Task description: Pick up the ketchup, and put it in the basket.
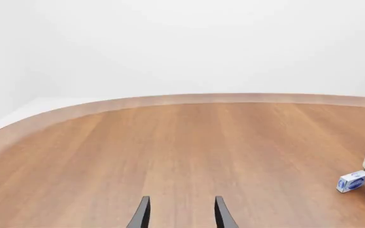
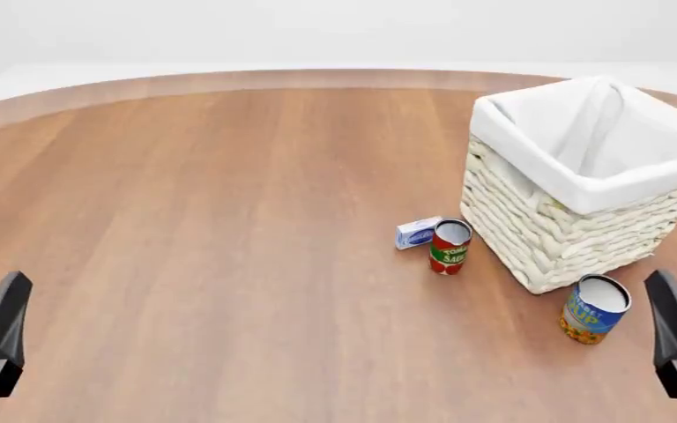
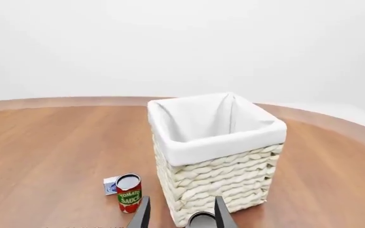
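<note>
Ketchup: it does not show in any of the three views, so I cannot tell where it is.
Basket (image 2: 574, 231): it stands upright on the right side of the table, close to the right gripper. Its white cloth is folded over the rim. What the views show of its inside is only white cloth.
Table (image 2: 197, 220): brown wood with a round far edge.
Left gripper (image 1: 181, 209): its two dark fingers are spread apart with only bare wood between them. It holds nothing. In the front view it is a dark shape low at the left edge.
Right gripper (image 3: 182, 205): its fingers are spread apart too and hold nothing. It points at the basket. In the front view it is a dark shape low at the right edge.
Tomato sauce can (image 2: 450, 247): small, red and green, and upright, just beside the basket's near left corner.
Small box (image 2: 416, 233): white and blue, lying just to the left of the tomato sauce can.
Blue can (image 2: 594, 308): blue and yellow with a pale top, and upright, near the basket's front corner and close to the right gripper.
Front view only: it shows the blue can whole and both arms at once.
Right wrist view only: it looks into the basket from the side. The blue can is just a grey round top at the picture's edge.
Left wrist view only: it is mostly bare wood. Only a thin strip of the basket, the small box and part of the tomato sauce can show at one edge.
</note>
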You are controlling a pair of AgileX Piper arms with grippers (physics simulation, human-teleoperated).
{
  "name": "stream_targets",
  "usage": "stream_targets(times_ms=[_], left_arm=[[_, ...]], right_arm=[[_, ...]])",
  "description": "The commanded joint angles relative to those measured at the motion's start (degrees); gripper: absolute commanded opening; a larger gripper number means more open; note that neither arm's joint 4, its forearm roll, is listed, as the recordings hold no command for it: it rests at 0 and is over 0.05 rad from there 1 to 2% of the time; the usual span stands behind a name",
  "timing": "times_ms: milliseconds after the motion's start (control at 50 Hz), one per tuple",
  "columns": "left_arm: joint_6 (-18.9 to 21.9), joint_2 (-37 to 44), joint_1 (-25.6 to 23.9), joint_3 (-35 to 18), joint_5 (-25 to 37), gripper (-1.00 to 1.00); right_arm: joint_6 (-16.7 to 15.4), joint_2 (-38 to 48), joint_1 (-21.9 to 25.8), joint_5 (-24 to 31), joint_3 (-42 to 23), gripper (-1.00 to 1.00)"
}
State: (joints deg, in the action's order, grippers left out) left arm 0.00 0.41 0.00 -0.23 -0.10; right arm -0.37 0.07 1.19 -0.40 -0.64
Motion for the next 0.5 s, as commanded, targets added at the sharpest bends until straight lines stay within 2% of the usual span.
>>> stream_targets(times_ms=[20, 60, 180, 320, 420, 500], left_arm=[[0.00, 0.02, 0.00, -0.01, -0.01, 1.00], [0.00, 0.02, 0.00, -0.01, -0.01, 1.00], [0.00, 0.02, 0.00, -0.01, -0.01, 1.00], [0.00, 0.02, 0.00, -0.01, -0.01, 1.00], [0.00, 0.02, 0.00, -0.01, -0.01, 1.00], [0.00, 0.02, 0.00, -0.01, -0.01, 1.00]], right_arm=[[-1.98, -0.02, 2.63, 0.37, -0.45, 1.00], [-4.26, 0.06, 3.81, 0.04, -0.80, 1.00], [-6.33, 0.04, 6.62, 1.65, -3.07, 1.00], [-5.65, 0.22, 9.33, 3.70, -4.94, 1.00], [-4.53, 5.94, 12.66, 0.48, -5.99, 1.00], [-5.29, 6.06, 14.21, 0.84, -6.53, 1.00]])
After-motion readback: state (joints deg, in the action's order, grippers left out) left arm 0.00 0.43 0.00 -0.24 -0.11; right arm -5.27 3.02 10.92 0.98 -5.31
